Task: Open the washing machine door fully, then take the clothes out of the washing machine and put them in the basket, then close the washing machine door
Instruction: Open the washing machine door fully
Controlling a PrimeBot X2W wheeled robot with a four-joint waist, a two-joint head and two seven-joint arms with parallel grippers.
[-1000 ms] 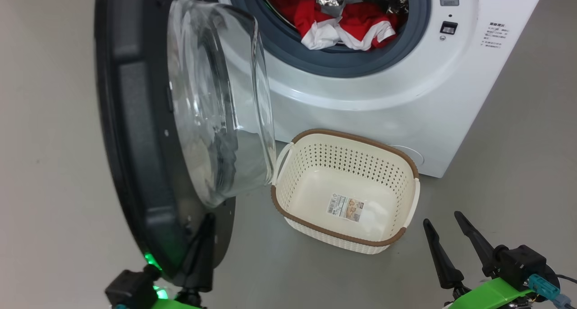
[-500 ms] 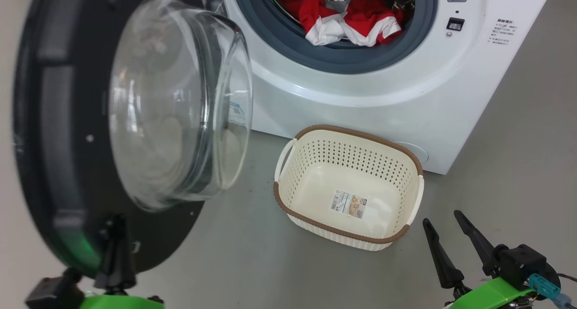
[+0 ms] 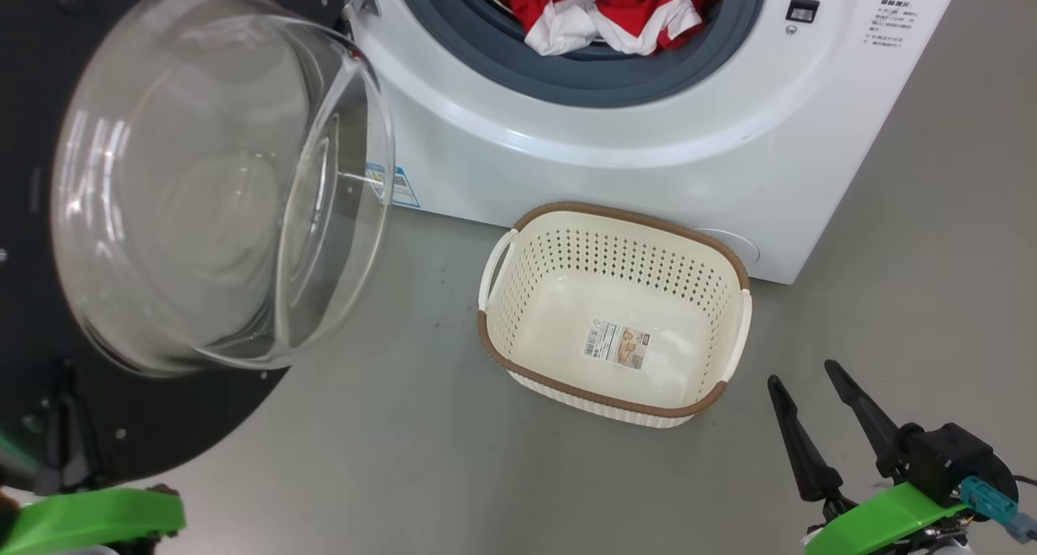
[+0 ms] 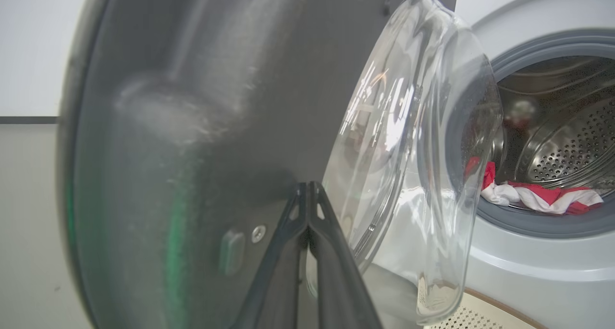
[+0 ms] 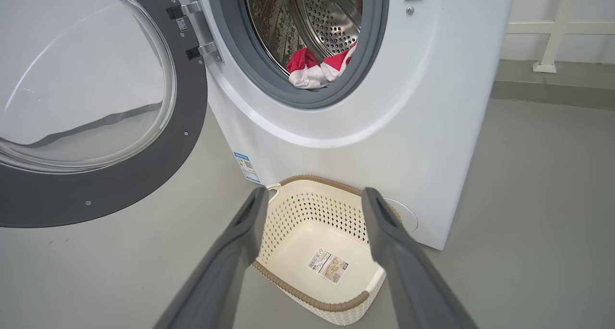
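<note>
The washing machine (image 3: 608, 134) stands with its door (image 3: 211, 174) swung wide to the left, the glass bowl facing me. Red and white clothes (image 3: 599, 12) lie in the drum mouth, also seen in the right wrist view (image 5: 317, 67). The cream basket (image 3: 616, 215) sits empty on the floor in front of the machine. My left gripper (image 4: 307, 187) is shut, with its tips against the inner black face of the door (image 4: 192, 127), low beside the glass. My right gripper (image 3: 802, 374) hangs open over the floor, right of the basket, holding nothing.
Grey floor (image 3: 405, 458) spreads between the door and the basket and to the right of the machine. A small blue label (image 3: 397, 186) is low on the machine's front. A white rail (image 5: 552, 31) runs along the wall behind.
The door has swung further open to the left, and my left gripper has gone left with it. The head view has shifted a little. The right gripper has stayed put.
</note>
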